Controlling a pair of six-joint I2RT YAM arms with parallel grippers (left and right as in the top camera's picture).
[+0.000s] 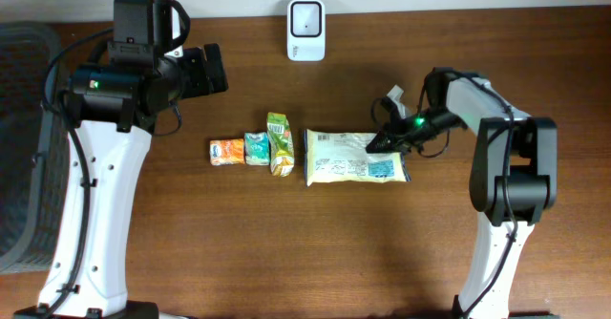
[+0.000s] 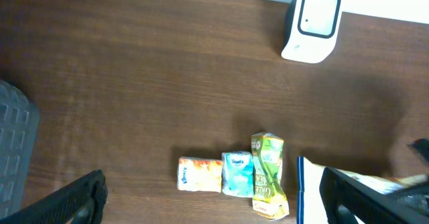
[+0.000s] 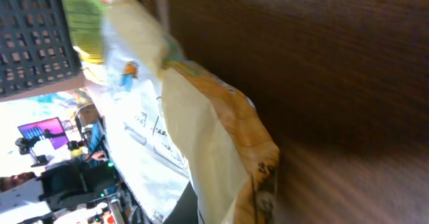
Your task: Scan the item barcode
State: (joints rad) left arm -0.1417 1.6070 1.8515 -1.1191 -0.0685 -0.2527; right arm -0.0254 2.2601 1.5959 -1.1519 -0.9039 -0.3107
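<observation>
Overhead view, with wrist views for detail. We take the scanner (image 1: 305,30), standing at the far edge of the table (image 1: 286,252), as our landmark. The packet (image 1: 348,159), the item we judge to be in hand, lies flat on the near side of the scanner and slightly to its right. Its long axis runs left to right, across the scanner's face and not toward it.

The right claw (image 1: 385,139) stands closed on the packet's upper face, toward its right end. In the right wrist view the film rises from the wood into the grip, so we read the packet as pinched, not merely touched. The left claw (image 1: 212,71) hangs fully open and holds nothing. It sits to the left of the scanner, well apart from the packet.

Three small packs (image 1: 253,149) form a row on the near side of the scanner and to its left, just beside the packet's left end.

The relation that governs the coming move: from the closed claw the scanner lies away and leftward, so we expect a lift, a carry in that direction, and a turn to present the printed face.
</observation>
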